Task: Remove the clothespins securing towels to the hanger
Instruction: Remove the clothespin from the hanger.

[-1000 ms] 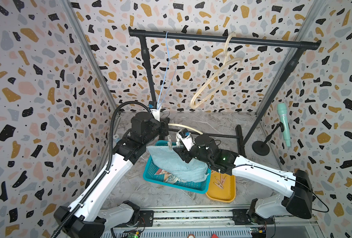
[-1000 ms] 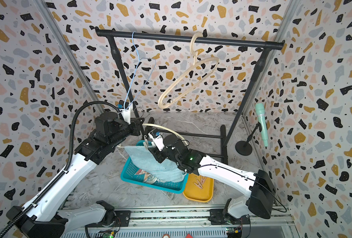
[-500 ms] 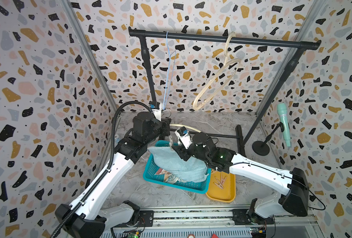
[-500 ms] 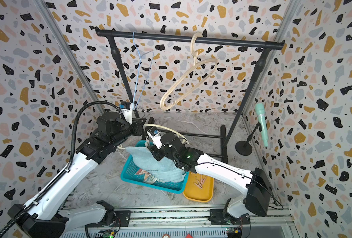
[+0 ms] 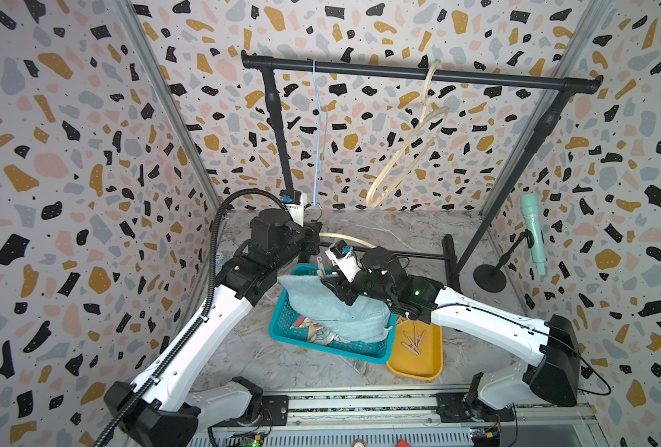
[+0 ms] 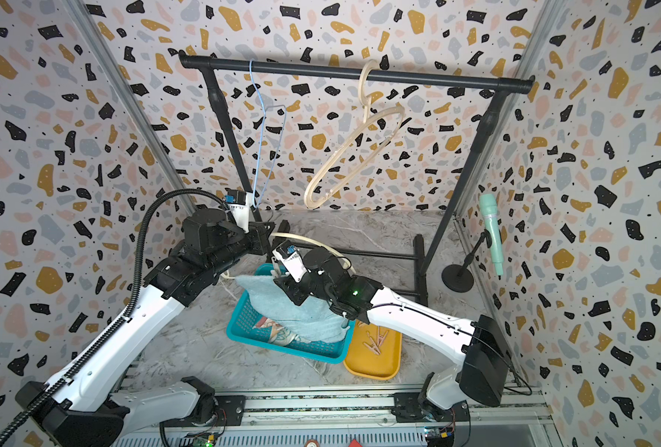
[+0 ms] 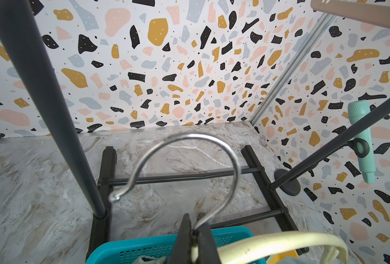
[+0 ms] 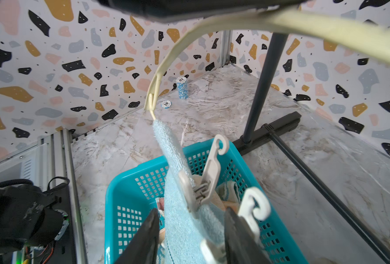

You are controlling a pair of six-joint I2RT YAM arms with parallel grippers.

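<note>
1. Firmly, the left gripper (image 7: 193, 237) is clamped tight on the base of the metal hook (image 7: 189, 146) of a cream hanger (image 7: 269, 242). In both top views it holds the hanger above the 12 o'clock edge of the teal basket (image 5: 321, 348).
2. The blue towel (image 8: 180, 173) hangs from that hanger down into the basket, draped over its 3 o'clock half in the top views.
3. The right gripper (image 8: 189, 237) comes in from 3 o'clock and stands about half open. Its fingers (image 8: 143, 240) sit either side of the towel's hanging edge and visibly pinch nothing.
4. A white peg (image 8: 203, 180) is clipped on the towel just past the fingertips.
5. A second white peg (image 8: 254, 210) sits nearer the wrist, partly behind one finger. I cannot tell whether the finger touches it.
6. A striped towel (image 5: 313, 329) lies in the basket under the blue one.
7. An orange tray (image 5: 418, 367) touches the basket at its 4 o'clock corner and holds loose pegs (image 5: 412, 342).
8. At 12 o'clock a dark rack (image 5: 398, 73) carries a blue wire hanger (image 5: 317, 135) and another cream hanger (image 5: 406, 154).
9. A mint microphone (image 5: 534, 232) stands at 3 o'clock, and the right wrist view shows blue chips (image 8: 182, 88) by the wall.
</note>
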